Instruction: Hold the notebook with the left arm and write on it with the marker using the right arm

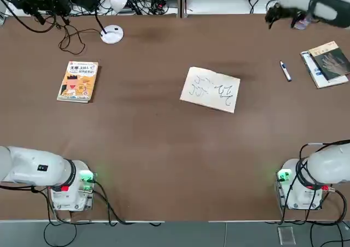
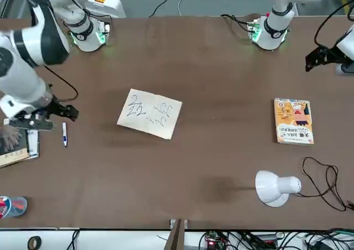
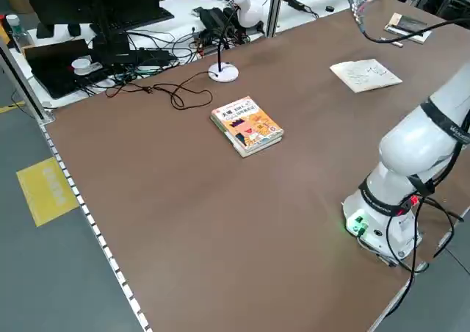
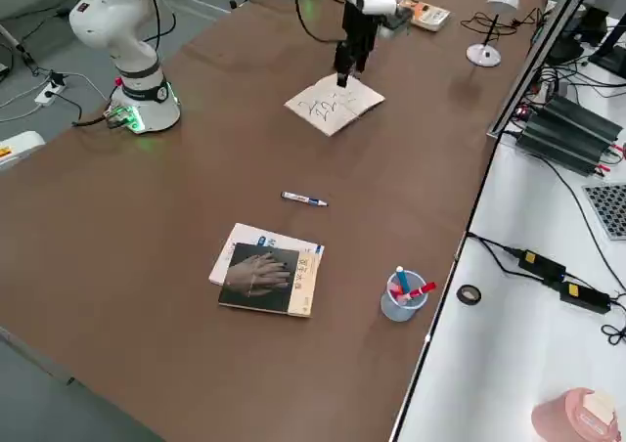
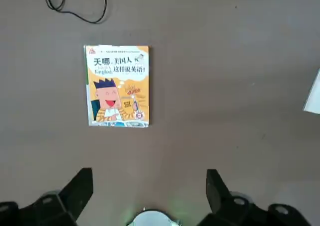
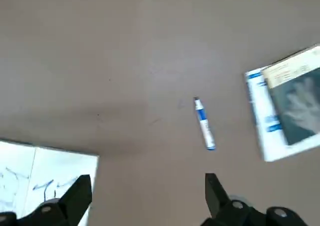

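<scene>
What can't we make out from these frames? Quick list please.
- Writing on the notebook: dark scribbles show in the top and front views, too small to read.
- Left gripper: in its own wrist view, fingers cut off by the bottom edge.
- Right gripper: in the top view it is a blur at the upper edge.
- Grey book: front view cuts it off at the picture's left edge; the title is unreadable.

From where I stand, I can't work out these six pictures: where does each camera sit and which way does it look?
Top: overhead, straight down; both arm bases, notebook central.
Front: across the table, facing the robot; right gripper near the marker.
Left side: raised, diagonal; left arm's base.
Right side: raised, diagonal; right arm over notebook.
Left wrist: down past left gripper at orange book.
Right wrist: down at marker.
Top and front share notebook, marker, orange book.
</scene>
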